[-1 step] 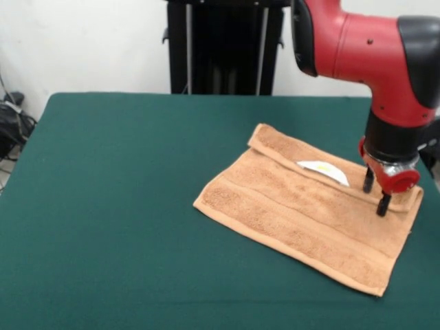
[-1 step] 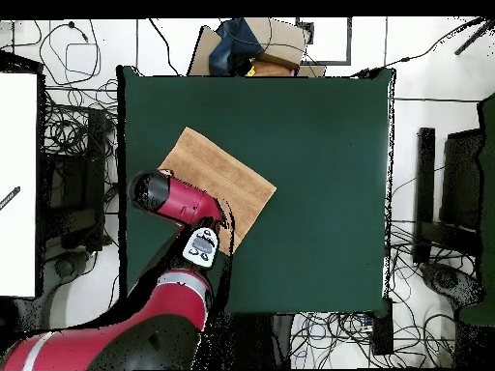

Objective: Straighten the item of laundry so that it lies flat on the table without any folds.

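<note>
The towel [image 1: 302,213] is seen lying on the green table [image 1: 124,206], toward the 3 o'clock side of the front view, turned at an angle to the table edges. Most of it is spread flat. Along its edge at 12 to 2 o'clock a narrow strip is folded back over the rest, and a small white label [image 1: 323,170] is exposed on that strip. Border bands are visible running across the cloth.

The gripper [image 1: 375,192] is held down at the towel's corner at 3 o'clock, right on the folded strip. Two dark fingers [image 1: 383,204] are seen a little apart, their tips at the cloth; whether any fabric is pinched between them cannot be told.

In the overhead view the towel [image 2: 215,179] is found in the table's [image 2: 319,193] 9 to 10 o'clock part, close to that side edge. Its corner at 6 o'clock is covered by the red arm [image 2: 179,200], which is reached in from 7 o'clock.
</note>
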You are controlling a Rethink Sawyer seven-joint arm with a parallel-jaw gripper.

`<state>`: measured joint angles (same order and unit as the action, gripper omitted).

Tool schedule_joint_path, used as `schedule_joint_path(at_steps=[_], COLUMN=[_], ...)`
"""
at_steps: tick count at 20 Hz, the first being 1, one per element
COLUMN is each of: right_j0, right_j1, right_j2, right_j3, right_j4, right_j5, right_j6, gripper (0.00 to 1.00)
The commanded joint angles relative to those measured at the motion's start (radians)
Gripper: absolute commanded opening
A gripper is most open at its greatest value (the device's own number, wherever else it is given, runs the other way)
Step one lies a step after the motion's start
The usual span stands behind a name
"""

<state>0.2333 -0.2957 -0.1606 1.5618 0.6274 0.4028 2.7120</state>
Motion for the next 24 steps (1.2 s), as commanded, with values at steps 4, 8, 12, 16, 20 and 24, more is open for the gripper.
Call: schedule_joint_path(at_steps=[4, 8, 12, 16, 20, 24], right_j0=[0.032, 0.046, 0.035, 0.027, 0.017, 0.001], right_j1=[0.062, 0.091, 0.103, 0.093, 0.075, 0.029], right_j2=[0.025, 0.011, 0.02, 0.026, 0.04, 0.043], right_j3=[-0.081, -0.122, -0.125, -0.111, -0.087, -0.063], right_j4=[0.005, 0.011, 0.013, 0.01, 0.009, 0.008], right_j5=[0.052, 0.068, 0.05, 0.046, 0.034, 0.061], right_j6=[0.168, 0.182, 0.164, 0.15, 0.136, 0.126], gripper=[1.0, 1.0, 1.0, 1.0, 1.0, 1.0])
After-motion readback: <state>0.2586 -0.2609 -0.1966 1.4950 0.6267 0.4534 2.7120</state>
